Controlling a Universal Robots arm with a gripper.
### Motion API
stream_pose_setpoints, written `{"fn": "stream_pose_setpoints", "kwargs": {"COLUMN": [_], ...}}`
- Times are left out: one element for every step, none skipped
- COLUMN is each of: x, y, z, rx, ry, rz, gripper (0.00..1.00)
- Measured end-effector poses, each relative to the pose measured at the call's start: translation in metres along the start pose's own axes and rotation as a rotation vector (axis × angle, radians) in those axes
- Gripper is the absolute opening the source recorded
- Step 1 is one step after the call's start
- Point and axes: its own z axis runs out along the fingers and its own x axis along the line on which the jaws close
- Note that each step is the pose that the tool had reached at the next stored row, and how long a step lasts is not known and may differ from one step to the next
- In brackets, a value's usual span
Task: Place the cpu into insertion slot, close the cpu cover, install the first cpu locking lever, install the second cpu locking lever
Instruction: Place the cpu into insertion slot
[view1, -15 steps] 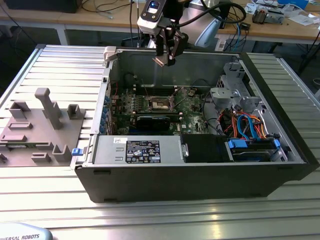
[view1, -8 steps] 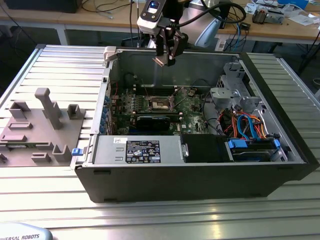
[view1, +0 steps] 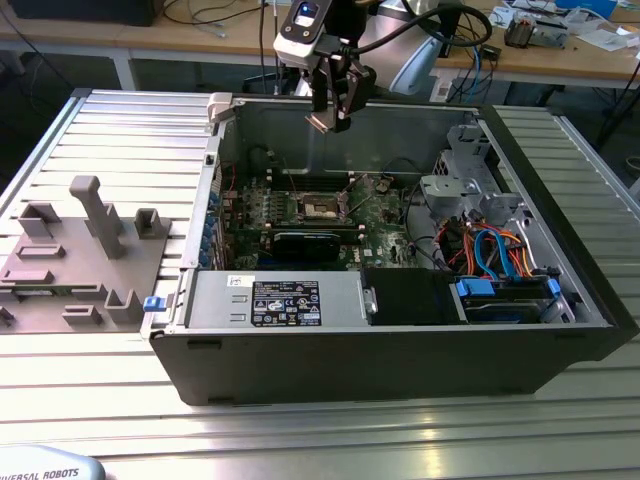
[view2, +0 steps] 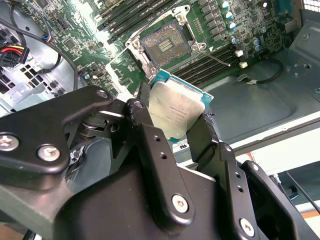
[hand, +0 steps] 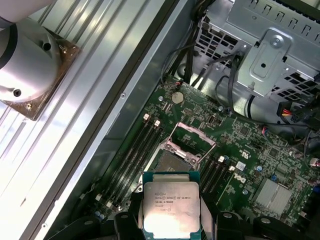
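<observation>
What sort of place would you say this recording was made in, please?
Most likely a robotics lab or workshop: an open computer case lies on a ribbed aluminium table, wooden benches strewn with cables and equipment stand behind, and the gripper holds the cpu above the case.

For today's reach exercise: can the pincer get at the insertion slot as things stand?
Probably yes: the pincer, holding the cpu, hangs above the uncovered insertion slot, nothing visible between them.
</observation>
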Motion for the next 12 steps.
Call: {"fn": "stream_pose_setpoints", "kwargs": {"x": [0.0, 0.0, 0.0, 0.0, 0.0, 0.0, 0.0, 0.0, 0.0, 0.0, 0.0, 0.0], "y": [0.0, 0.0, 0.0, 0.0, 0.0, 0.0, 0.0, 0.0, 0.0, 0.0, 0.0, 0.0], "z": [0.0, 0.0, 0.0, 0.0, 0.0, 0.0, 0.0, 0.0, 0.0, 0.0, 0.0, 0.0], "rx": [0.0, -0.0001, 0.0, -0.0001, -0.0001, -0.0001, -0.0001, -0.0001, -0.0001, -0.0001, -0.0002, -0.0002], "ry": [-0.0001, -0.0001, -0.0002, -0.0003, -0.0004, -0.0005, -0.0006, -0.0007, -0.0007, -0.0007, -0.0009, -0.0009], "rz": [0.001, 0.002, 0.002, 0.003, 0.004, 0.005, 0.006, 0.007, 0.007, 0.008, 0.009, 0.01], "gripper": [0.54, 0.54, 0.54, 0.54, 0.54, 0.54, 0.54, 0.54, 0.54, 0.54, 0.54, 0.54]}}
